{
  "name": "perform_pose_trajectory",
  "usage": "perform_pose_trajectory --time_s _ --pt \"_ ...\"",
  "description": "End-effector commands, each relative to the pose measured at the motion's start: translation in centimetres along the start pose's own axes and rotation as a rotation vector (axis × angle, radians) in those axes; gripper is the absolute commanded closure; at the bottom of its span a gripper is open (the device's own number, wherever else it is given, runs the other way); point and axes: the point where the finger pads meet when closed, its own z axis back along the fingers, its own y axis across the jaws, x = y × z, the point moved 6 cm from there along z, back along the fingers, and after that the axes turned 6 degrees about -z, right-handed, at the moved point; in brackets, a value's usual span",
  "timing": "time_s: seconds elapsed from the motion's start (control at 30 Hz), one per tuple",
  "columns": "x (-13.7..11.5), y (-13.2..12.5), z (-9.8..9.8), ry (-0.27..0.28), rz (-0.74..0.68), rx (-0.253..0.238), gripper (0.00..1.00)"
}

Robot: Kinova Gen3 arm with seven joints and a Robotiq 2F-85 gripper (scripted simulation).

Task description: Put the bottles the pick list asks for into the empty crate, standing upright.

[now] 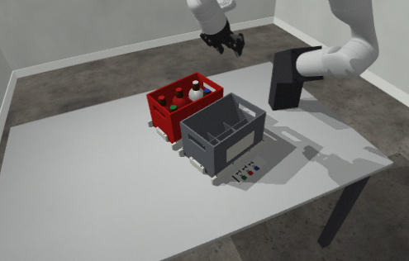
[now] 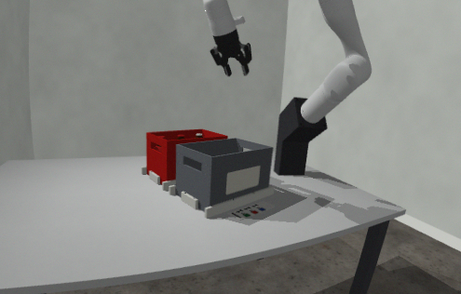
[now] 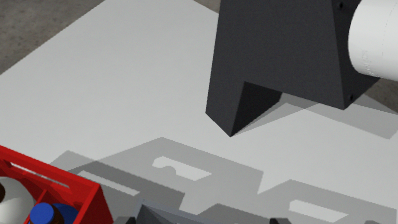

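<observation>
On the counter, nearer its far edge than its near one, a red crate holds bottles with red, green, white and blue caps. Above the crates hangs the gripper, jaws apart with nothing between them. Just right, the grey crate shows dividers and no bottles. The pick list lies beside it, toward the right corner.

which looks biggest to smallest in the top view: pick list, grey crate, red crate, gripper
1. grey crate
2. red crate
3. gripper and pick list: too alike to rank surely, and the gripper may be nearer the camera
</observation>
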Motion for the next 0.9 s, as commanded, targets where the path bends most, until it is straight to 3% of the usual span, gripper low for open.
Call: perform_pose_trajectory --time_s 0.0,0.43,0.87 --pt "0.4 1.4 0.4 -0.012 -0.070 0.002 0.33" --pt "2.1 6.3 1.2 -0.069 -0.322 0.020 0.33" --pt "4.0 11.3 1.9 -0.120 -0.470 0.036 0.33"
